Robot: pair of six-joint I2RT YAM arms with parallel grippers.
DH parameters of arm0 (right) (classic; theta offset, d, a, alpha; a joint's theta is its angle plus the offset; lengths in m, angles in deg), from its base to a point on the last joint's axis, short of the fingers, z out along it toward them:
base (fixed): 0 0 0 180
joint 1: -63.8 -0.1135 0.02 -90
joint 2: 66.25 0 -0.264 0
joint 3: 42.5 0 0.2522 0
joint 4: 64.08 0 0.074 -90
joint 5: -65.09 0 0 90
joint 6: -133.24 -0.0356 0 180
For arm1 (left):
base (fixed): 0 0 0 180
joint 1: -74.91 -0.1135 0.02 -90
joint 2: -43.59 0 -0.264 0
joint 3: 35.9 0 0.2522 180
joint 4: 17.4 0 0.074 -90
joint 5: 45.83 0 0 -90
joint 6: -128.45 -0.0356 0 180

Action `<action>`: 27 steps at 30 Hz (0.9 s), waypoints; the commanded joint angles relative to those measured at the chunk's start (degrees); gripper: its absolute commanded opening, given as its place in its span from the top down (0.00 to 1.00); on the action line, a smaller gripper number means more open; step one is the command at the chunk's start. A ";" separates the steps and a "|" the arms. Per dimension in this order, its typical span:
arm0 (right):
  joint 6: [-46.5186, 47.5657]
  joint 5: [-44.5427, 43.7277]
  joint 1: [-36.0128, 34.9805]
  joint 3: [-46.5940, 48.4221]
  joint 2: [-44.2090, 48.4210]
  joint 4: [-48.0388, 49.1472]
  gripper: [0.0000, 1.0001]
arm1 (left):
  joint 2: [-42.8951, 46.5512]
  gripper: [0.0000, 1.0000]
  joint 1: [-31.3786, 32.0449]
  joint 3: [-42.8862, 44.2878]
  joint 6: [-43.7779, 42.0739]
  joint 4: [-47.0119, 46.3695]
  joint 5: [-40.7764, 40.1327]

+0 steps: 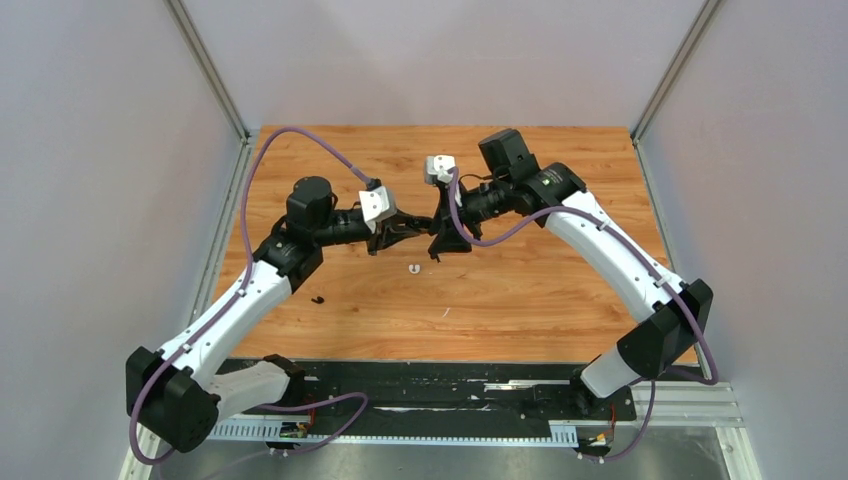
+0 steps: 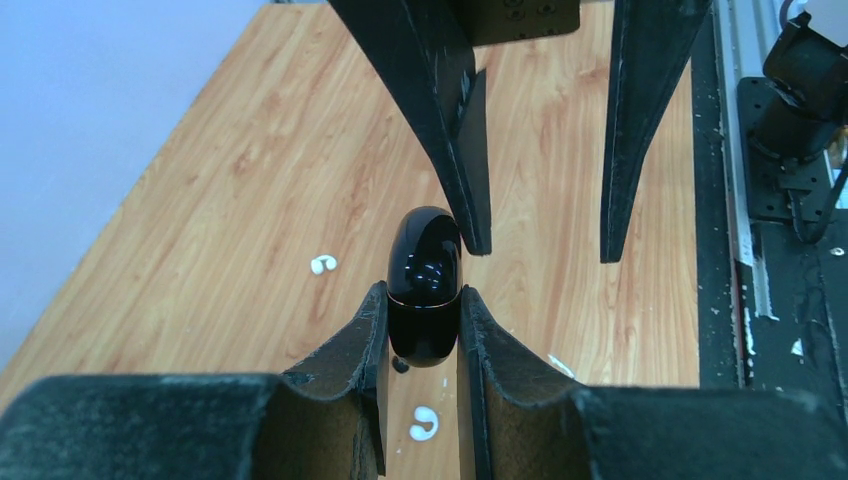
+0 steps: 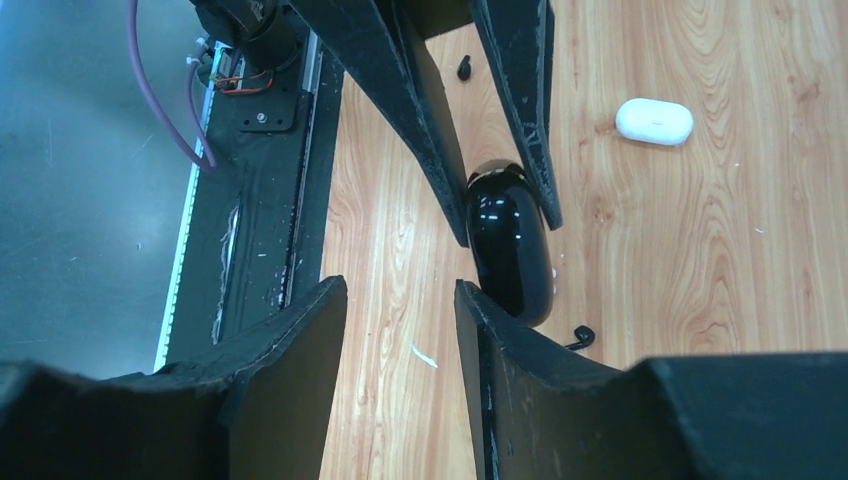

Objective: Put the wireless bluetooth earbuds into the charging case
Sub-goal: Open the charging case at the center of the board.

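Over a wooden table, the left gripper is clenched on a glossy black charging case. The right gripper is half open, one finger against the case. Tiny white earbuds lie loose on the wood

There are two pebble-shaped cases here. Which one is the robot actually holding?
The glossy black case, clamped in the left tool. The white case lies by itself on the table, with nothing touching it.
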 commanded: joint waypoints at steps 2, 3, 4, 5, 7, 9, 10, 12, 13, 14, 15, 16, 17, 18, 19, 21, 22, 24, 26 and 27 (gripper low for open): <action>0.19 -1.78 0.05 1.57 5.33 7.68 0.52 | -0.52 1.00 1.26 2.23 2.65 0.49 5.35; 0.19 -1.97 0.02 0.45 6.09 8.53 0.51 | -0.54 1.00 1.31 2.25 2.89 0.42 5.56; 0.09 -2.27 0.02 -0.69 6.61 9.57 0.49 | -0.54 1.00 1.32 2.33 3.34 0.32 6.00; 0.15 -2.63 -0.06 -1.89 6.93 10.20 0.46 | -0.48 1.00 1.26 2.39 3.45 0.25 6.24; 0.05 -3.52 -0.19 -3.69 7.11 11.13 0.42 | -0.38 1.00 1.32 2.65 4.03 0.22 6.97; -0.01 -4.57 -0.51 -4.59 6.87 11.73 0.39 | -0.18 1.00 1.27 2.81 4.05 0.69 7.64; -0.13 -5.72 -0.95 -4.97 6.64 12.18 0.38 | -0.01 1.00 1.25 2.80 3.98 0.91 7.94; -0.03 -6.99 -1.66 -5.39 6.10 12.97 0.37 | 0.36 1.00 1.31 3.03 3.77 1.86 8.53; -0.06 -7.45 -2.01 -5.51 5.73 13.33 0.37 | 0.52 1.00 1.32 3.05 3.55 2.44 8.68; -0.08 -7.84 -2.31 -5.43 5.32 13.44 0.36 | 0.93 1.00 1.32 3.06 3.39 2.85 8.67; -0.17 -7.92 -2.59 -5.35 5.05 13.38 0.36 | 1.12 1.00 1.37 3.10 2.43 3.79 8.91; -0.12 -7.93 -2.88 -5.34 4.92 13.30 0.36 | 1.52 1.00 1.42 3.13 1.81 4.40 8.92; 0.09 -7.98 -3.19 -5.38 4.87 13.35 0.36 | 1.72 1.00 1.46 3.19 0.72 5.32 8.93; 0.34 -8.25 -3.42 -5.51 4.89 13.41 0.36 | 2.09 1.00 1.56 3.21 0.30 5.73 8.93; 0.50 -9.09 -3.67 -5.65 4.87 13.51 0.37 | 2.22 1.00 1.57 3.30 -0.28 6.27 8.98; -0.98 -12.47 -3.69 -5.58 4.54 14.37 0.40 | 2.50 1.00 1.54 3.44 -1.27 7.36 9.43; -1.35 -14.09 -3.61 -5.30 4.31 14.85 0.41 | 2.52 1.00 1.53 3.52 -1.62 7.99 9.53; -1.18 -15.88 -3.30 -4.72 3.97 15.10 0.45 | 2.61 1.00 1.66 3.55 -2.60 8.56 9.50; -1.35 -16.25 -2.71 -4.04 3.84 15.58 0.47 | 2.66 1.00 1.70 3.40 -2.84 8.77 9.20; -1.62 -16.30 -2.37 -3.57 3.69 15.72 0.48 | 2.68 1.00 1.73 3.36 -2.80 8.69 9.15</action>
